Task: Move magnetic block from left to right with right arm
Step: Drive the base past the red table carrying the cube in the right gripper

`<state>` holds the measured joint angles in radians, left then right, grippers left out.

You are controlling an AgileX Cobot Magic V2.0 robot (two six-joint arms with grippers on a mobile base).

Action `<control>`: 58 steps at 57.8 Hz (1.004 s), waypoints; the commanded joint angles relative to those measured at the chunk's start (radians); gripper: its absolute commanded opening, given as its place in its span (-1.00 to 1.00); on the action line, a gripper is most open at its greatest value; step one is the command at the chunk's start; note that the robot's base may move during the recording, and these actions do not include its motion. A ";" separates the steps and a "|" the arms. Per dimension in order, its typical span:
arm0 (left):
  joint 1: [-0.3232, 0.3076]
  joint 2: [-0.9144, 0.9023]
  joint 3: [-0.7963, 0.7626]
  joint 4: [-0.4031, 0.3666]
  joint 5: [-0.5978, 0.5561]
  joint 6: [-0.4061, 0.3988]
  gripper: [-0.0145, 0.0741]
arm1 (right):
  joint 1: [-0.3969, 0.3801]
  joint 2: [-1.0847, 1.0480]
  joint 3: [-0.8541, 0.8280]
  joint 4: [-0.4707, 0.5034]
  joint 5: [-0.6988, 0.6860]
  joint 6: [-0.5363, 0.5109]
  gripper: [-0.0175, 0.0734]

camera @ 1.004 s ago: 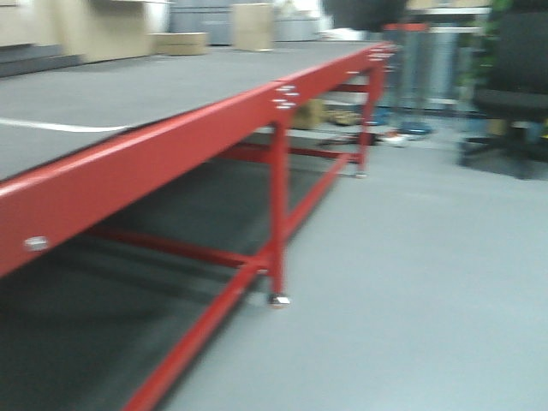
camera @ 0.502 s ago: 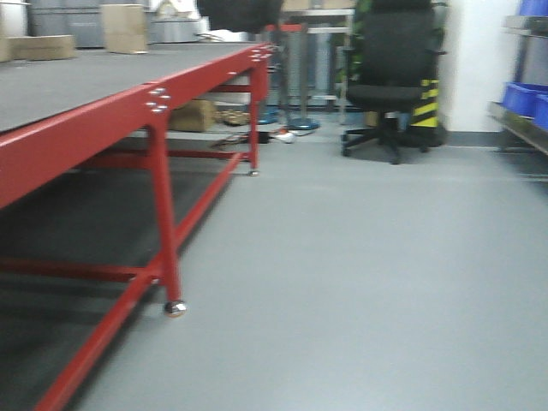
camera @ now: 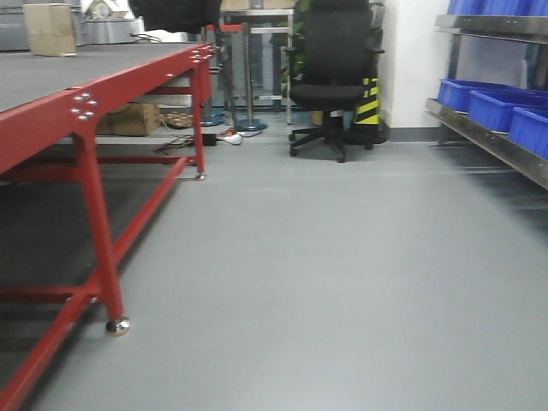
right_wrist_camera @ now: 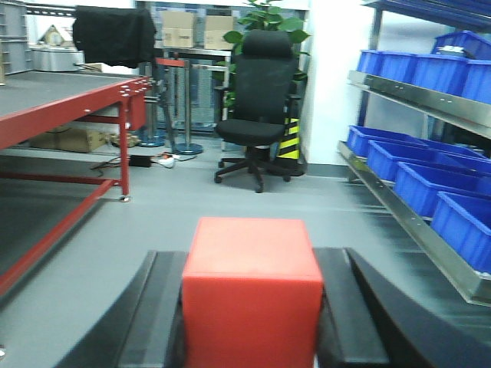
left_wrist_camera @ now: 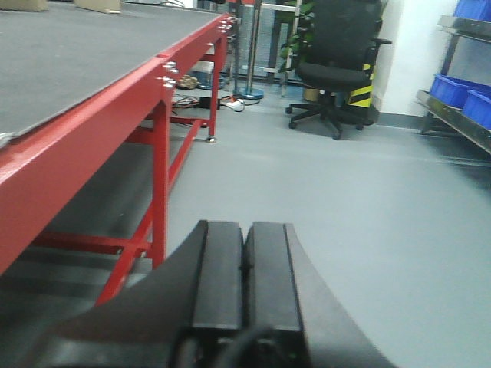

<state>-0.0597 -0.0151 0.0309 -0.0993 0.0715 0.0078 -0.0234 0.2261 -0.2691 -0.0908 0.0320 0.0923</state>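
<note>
Right wrist view: my right pincer [right_wrist_camera: 251, 254] holds the block [right_wrist_camera: 252, 299], a red cube clamped between the two black fingers, with one finger against each side face. The block fills the gap and rises above the fingers, its top face level. Grey floor [right_wrist_camera: 253, 203] spreads out ahead of and below this pincer. The bench [right_wrist_camera: 73, 103] lies ahead and to its left, so the block is well apart from it. Straight ahead, far off, a black chair [right_wrist_camera: 257, 92] stands by the wall. Ahead to the right, a shelf [right_wrist_camera: 414, 96] carries blue bins [right_wrist_camera: 430, 180]. A black cloth [right_wrist_camera: 115, 34] hangs beyond the bench's far end, ahead to the left.

Left wrist view: my left pincer [left_wrist_camera: 245, 230] is closed, its two fingers pressed flat together with nothing between them. The bench runs along this pincer's left side, its grey top higher than the fingers and one red leg just ahead to the left. The chair stands far ahead, slightly right. The bins sit at the far right.
</note>
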 commanded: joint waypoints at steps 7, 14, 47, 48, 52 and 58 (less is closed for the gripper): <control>0.003 -0.009 0.010 -0.003 -0.084 -0.008 -0.96 | -0.007 0.007 -0.029 -0.010 -0.090 -0.006 -0.05; 0.003 -0.009 0.010 -0.003 -0.084 -0.008 -0.96 | -0.007 0.007 -0.029 -0.010 -0.090 -0.006 -0.05; 0.003 -0.009 0.010 -0.003 -0.084 -0.008 -0.96 | -0.007 0.007 -0.029 -0.010 -0.090 -0.006 -0.05; 0.003 -0.009 0.010 -0.003 -0.084 -0.008 -0.96 | -0.007 0.007 -0.029 -0.010 -0.090 -0.006 -0.05; 0.003 -0.009 0.010 -0.003 -0.084 -0.008 -0.96 | -0.007 0.007 -0.029 -0.010 -0.090 -0.006 -0.05; 0.003 -0.009 0.010 -0.003 -0.084 -0.008 -0.96 | -0.007 0.007 -0.029 -0.010 -0.090 -0.006 -0.05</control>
<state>-0.0597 -0.0151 0.0309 -0.0993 0.0715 0.0078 -0.0234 0.2261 -0.2691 -0.0908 0.0320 0.0923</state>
